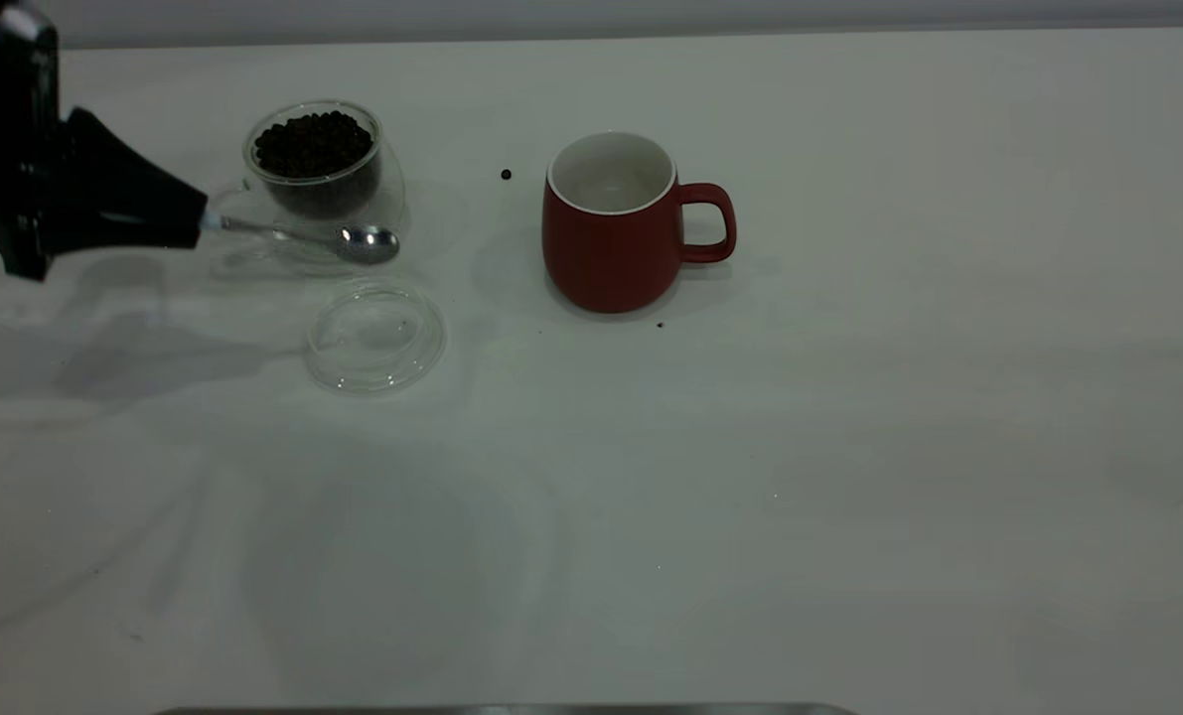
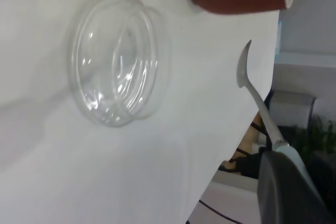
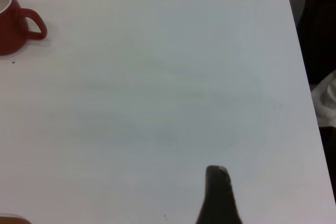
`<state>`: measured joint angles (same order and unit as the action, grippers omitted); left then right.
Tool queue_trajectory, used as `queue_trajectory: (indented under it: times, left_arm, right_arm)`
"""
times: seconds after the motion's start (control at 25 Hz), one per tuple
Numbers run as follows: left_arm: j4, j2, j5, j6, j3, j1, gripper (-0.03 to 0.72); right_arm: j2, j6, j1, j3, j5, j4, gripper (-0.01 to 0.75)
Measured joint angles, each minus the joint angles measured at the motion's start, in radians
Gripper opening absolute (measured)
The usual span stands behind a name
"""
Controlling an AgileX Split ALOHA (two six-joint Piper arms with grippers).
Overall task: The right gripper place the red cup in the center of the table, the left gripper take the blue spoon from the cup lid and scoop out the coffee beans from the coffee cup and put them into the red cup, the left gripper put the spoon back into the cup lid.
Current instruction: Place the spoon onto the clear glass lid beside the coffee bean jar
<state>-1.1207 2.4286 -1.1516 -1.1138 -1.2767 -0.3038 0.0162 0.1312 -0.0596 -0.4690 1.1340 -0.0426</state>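
Spoon work at the coffee cup (image 1: 325,164): the left gripper (image 1: 194,220), its pointed jaws closed on the handle of the blue spoon (image 1: 338,238), holds the tool level just in front of the glass vessel, the metal bowl bare. Coffee beans (image 1: 313,142) fill the cup (one stray bean (image 1: 506,175) lies on the table (image 1: 849,447) to its right). The cup lid (image 1: 374,336) sits just in front of the coffee cup, and the red cup (image 1: 611,223) stands well to its right, handle pointing away. Whether the right gripper (image 3: 216,195) is open cannot be told.
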Motion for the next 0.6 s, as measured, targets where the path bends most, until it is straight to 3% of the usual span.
queue_trajectory:
  times: [0.6]
  left_arm:
    - [-0.094, 0.147, 0.099, -0.058, 0.003, 0.000, 0.112]
  right_arm:
    - [0.000, -0.001, 0.000, 0.000, 0.000, 0.000, 0.591]
